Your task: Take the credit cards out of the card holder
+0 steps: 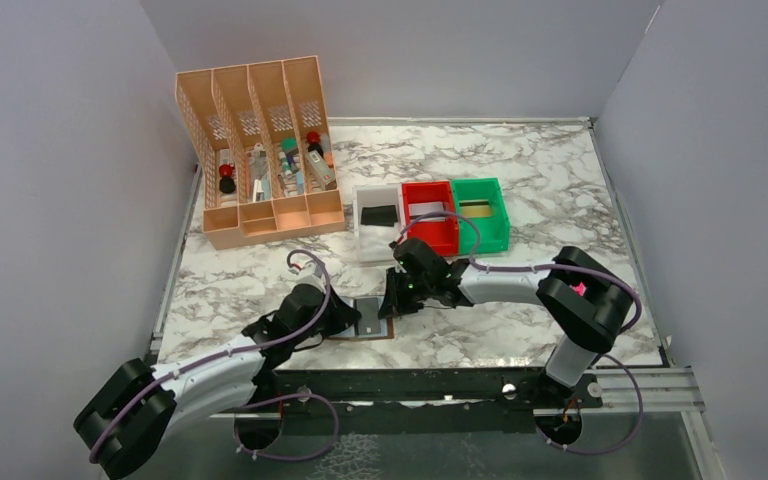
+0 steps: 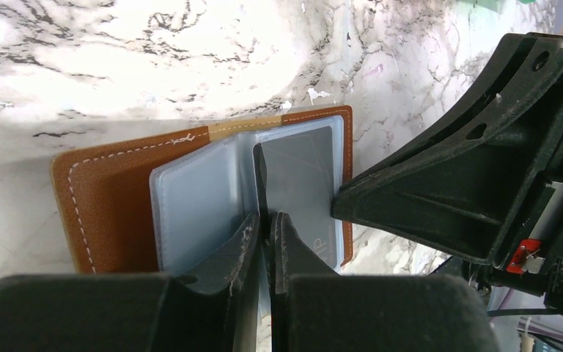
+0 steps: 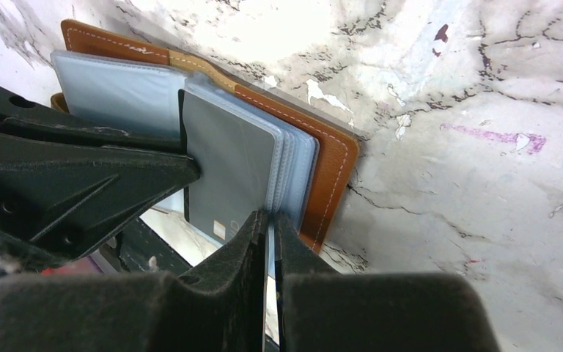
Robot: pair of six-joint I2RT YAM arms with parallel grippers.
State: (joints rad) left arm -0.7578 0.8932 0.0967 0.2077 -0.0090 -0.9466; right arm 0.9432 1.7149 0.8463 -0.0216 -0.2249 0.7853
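2 white arms with black joints, looping purple cables and black ribbed fingers.

The marbled table bears a peach organizer back left, a white bin, red bin and green bin abreast — and, near its front edge, the open card holder.

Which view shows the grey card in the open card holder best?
Right wrist: the grey card faces the camera almost whole, inside the open card holder. Left wrist shows it too, but the left pincer and right pincer cover its edges. Top external shows only a tiny grey patch.
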